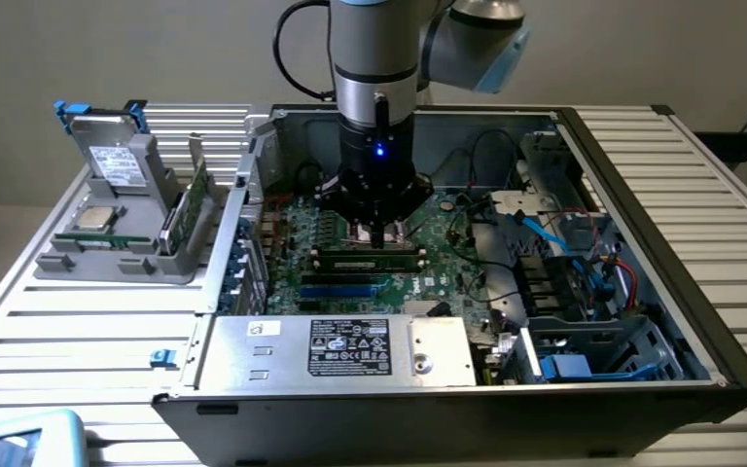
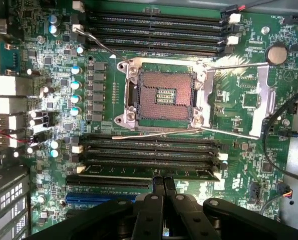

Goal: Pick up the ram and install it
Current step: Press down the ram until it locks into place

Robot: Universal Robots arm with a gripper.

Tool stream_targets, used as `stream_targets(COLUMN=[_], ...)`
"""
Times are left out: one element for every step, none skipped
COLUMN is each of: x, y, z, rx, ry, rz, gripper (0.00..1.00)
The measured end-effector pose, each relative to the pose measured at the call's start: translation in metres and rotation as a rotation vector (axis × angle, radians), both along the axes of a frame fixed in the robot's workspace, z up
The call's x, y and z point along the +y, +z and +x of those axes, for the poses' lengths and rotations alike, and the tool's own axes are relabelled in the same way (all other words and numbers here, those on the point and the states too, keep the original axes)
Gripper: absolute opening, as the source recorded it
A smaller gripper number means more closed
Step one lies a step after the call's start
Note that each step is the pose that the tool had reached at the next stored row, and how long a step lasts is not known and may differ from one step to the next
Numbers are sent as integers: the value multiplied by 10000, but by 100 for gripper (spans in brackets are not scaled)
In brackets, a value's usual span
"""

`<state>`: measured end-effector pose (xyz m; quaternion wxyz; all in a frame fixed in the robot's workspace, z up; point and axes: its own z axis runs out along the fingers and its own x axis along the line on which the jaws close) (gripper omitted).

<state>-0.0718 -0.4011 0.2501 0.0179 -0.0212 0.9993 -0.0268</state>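
The ram [image 2: 119,173] is a long green stick standing on edge in a memory slot just beside the open processor socket [image 2: 161,95]. In the exterior view the ram [image 1: 347,259] lies across the motherboard inside the open computer case. My gripper [image 1: 376,236] reaches straight down into the case. Its black fingers are shut tip to tip with nothing between them. In the wrist view the gripper [image 2: 163,181] has its tips at the middle of the ram's top edge; I cannot tell whether they touch it.
Empty black memory slots [image 2: 154,30] lie on the socket's other side. A silver power supply [image 1: 335,347] fills the case front, and cables and drive bays [image 1: 568,282] crowd the exterior view's right. Outside the case, a grey holder [image 1: 82,265] carries a drive [image 1: 121,161], a processor chip [image 1: 94,216] and a green board [image 1: 195,206].
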Motion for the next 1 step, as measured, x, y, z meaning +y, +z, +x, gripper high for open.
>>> stream_targets(x=[0], y=[0], z=[0], rx=[0], ry=[0], rz=[0], gripper=[11])
